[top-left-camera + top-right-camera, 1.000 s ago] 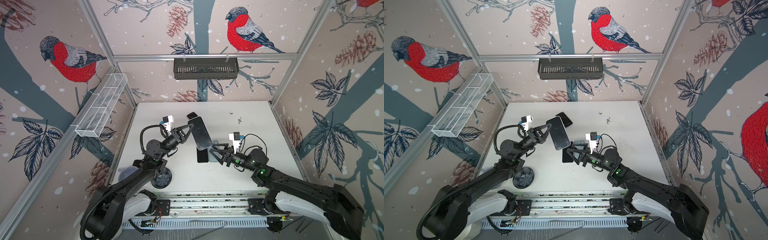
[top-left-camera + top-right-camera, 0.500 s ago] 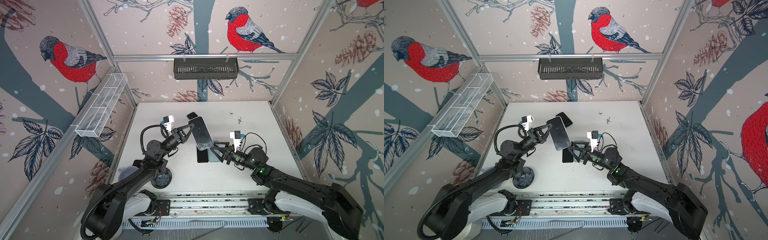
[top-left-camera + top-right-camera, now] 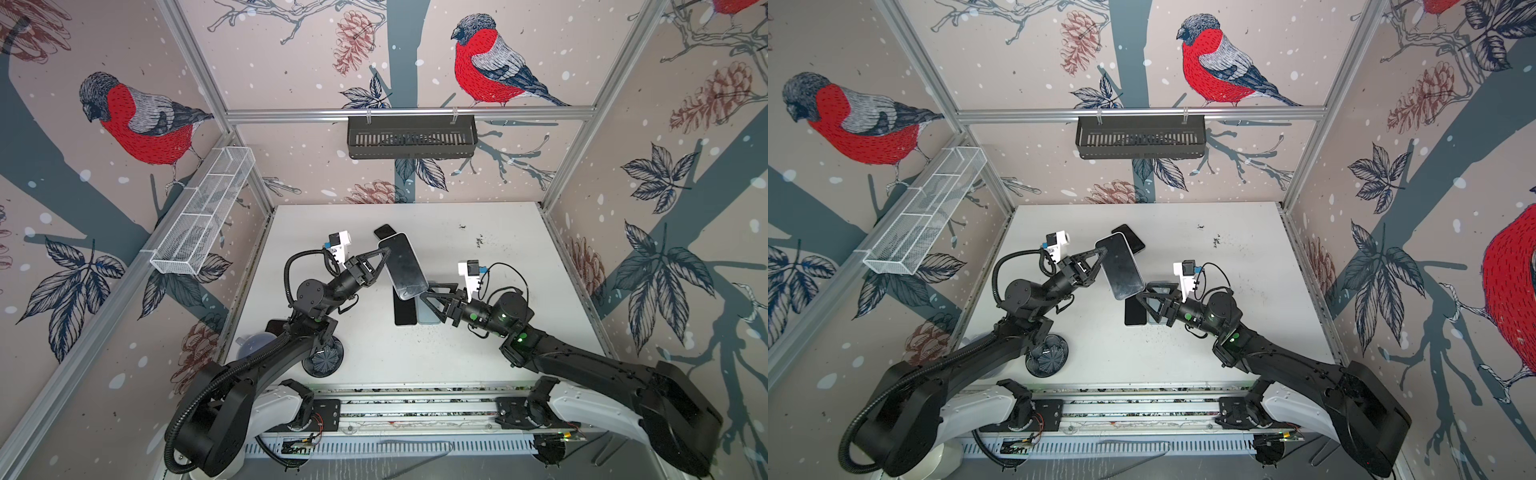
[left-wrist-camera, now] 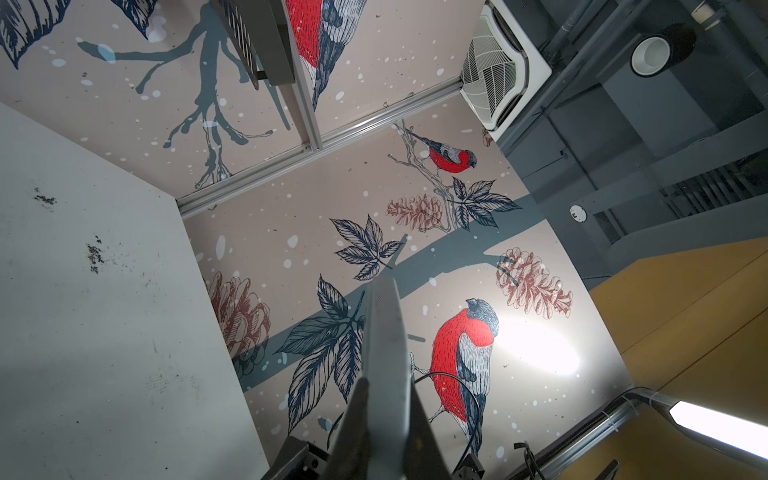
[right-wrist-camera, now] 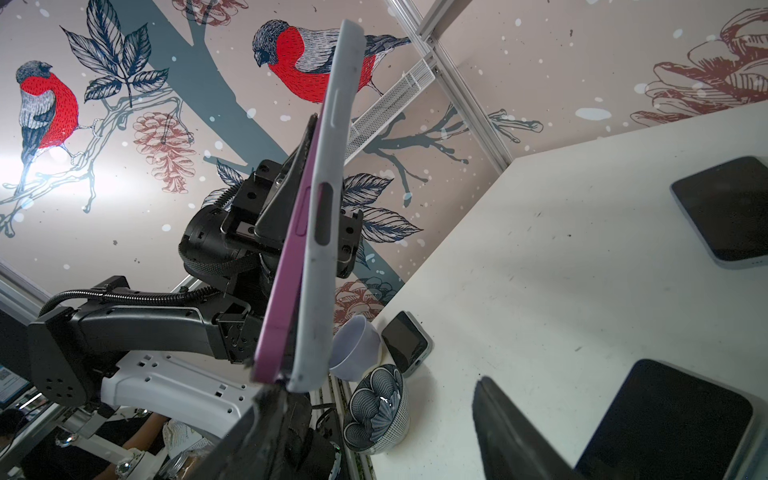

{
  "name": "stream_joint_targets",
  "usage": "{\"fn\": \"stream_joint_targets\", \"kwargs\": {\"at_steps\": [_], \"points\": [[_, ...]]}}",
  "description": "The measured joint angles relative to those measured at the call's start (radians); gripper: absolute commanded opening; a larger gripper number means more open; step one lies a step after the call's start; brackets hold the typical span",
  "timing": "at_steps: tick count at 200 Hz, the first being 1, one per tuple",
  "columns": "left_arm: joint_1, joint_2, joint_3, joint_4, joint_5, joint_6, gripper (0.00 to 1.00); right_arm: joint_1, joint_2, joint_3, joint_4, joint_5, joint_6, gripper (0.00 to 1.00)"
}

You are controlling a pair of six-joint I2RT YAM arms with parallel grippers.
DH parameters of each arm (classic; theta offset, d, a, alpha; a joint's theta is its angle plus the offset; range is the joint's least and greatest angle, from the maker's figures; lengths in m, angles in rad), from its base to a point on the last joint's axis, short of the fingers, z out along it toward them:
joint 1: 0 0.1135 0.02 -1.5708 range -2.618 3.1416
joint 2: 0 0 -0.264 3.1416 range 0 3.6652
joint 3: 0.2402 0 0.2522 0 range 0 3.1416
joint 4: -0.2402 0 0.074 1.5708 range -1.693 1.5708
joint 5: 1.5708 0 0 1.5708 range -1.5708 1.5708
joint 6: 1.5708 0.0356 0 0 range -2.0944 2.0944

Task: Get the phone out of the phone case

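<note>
Looking down on the white table (image 3: 498,257), I find its near-left corner mostly hidden by the left arm (image 3: 266,361), so the patterned bowl (image 5: 376,409), the pale cup (image 5: 355,347) and a small phone (image 5: 405,343) beside them show properly only from the right wrist. Two spare handsets (image 3: 405,309) lie flat side by side mid-table, partly covered by the right gripper (image 3: 428,296), and a third handset (image 3: 384,230) peeks out behind the raised one. The phone case (image 5: 328,208), pale grey, hangs tilted above the table, clear of it, with the left gripper (image 3: 388,254) pinched tight on one long edge. From above its fingertips show at the case's upper left edge, one lying over the front, and its own wrist view shows them on either side of the held edge. The purple phone (image 5: 286,291) sits in the case, its lower end gaping a little from the shell. The right gripper stands with jaws spread wide just below that lower end. One finger (image 5: 266,428) seems to touch the bottom corner, though I cannot tell whether phone or case; the other finger (image 5: 503,419) is well apart from both.
</note>
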Motion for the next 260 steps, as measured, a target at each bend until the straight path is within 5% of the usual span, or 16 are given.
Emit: {"fn": "stream_joint_targets", "kwargs": {"at_steps": [103,147,178,196,260], "points": [[-0.011,0.048,-0.008,0.053,0.041,0.0,0.0,-0.054,0.035,0.017,0.034,-0.048,0.056,0.57],[-0.012,0.079,-0.015,0.078,0.043,-0.001,0.0,-0.056,0.056,0.016,0.069,-0.064,0.082,0.34],[-0.013,0.106,-0.018,0.082,0.045,0.0,0.0,-0.056,0.056,-0.008,0.115,-0.088,0.112,0.05],[-0.014,0.12,-0.024,0.078,0.041,0.0,0.0,-0.057,0.039,-0.027,0.116,-0.085,0.138,0.02],[-0.02,0.186,-0.026,-0.016,-0.011,0.063,0.59,-0.062,-0.133,-0.068,-0.054,-0.017,0.24,0.0]]}}
